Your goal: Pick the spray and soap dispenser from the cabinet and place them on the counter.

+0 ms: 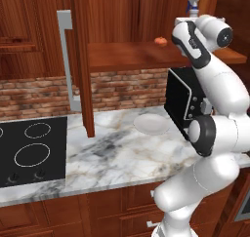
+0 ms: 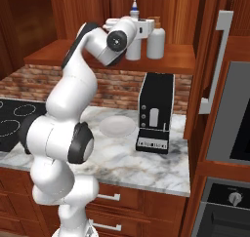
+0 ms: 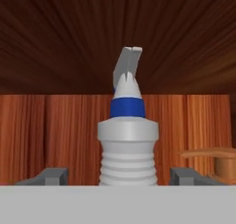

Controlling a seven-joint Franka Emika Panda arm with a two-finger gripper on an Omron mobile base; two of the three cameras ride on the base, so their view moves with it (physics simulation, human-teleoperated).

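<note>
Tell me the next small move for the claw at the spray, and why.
Probably close the claw on the spray. In the hand view its ribbed neck sits centred between the two fingertips, with gaps showing on both sides, so nothing grips it yet; it stands upright on the cabinet shelf.

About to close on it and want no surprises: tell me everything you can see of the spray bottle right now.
The spray stands upright on the wooden shelf of the open cabinet. It is a slim grey-white bottle, plastic by its look, with a ribbed neck, a blue collar and a white-and-grey trigger nozzle on top. In the hand view it sits centred between the two dark fingertips of the pincer, which stand open on either side with gaps showing, so no contact yet. The soap dispenser stands close beside it.
</note>
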